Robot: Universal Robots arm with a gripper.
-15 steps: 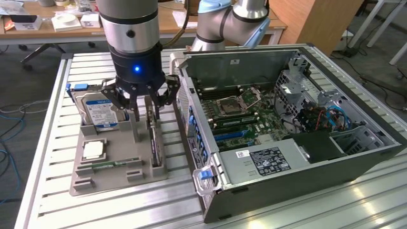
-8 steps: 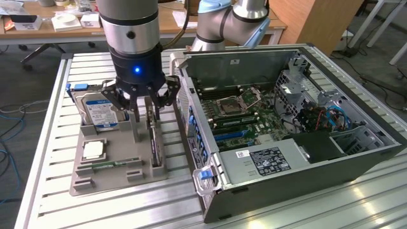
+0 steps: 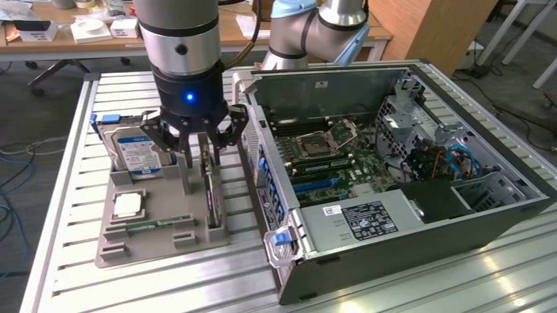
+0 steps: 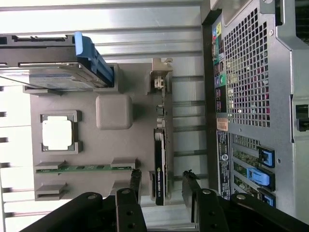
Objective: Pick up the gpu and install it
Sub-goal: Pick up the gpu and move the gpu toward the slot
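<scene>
While the gpu (image 3: 211,195) stands on edge in its grey rack (image 3: 130,251), stage: approach only, and the pick-up is not yet made.
Hand: the hand (image 3: 205,153) hangs right over the card with its fingers spread wide, one on each side of the slim top edge, and clamped on nothing.
Contact: the wrist view shows a gap between each finger and the card, so there is no touch that I can see.
Gpu's place: in the rack slot nearest the computer case (image 3: 487,215), down on the worktop (image 3: 235,280).
Neighbours: the hard drive (image 3: 135,153) is parked in its own slot across the rack, well clear of the hand.
Done: the hand is lined up with the card, and the case lies open with the motherboard (image 3: 335,153) on show.
Left: by my reading, everything that counts, namely the grip, the lift and the seating inside the case.
</scene>
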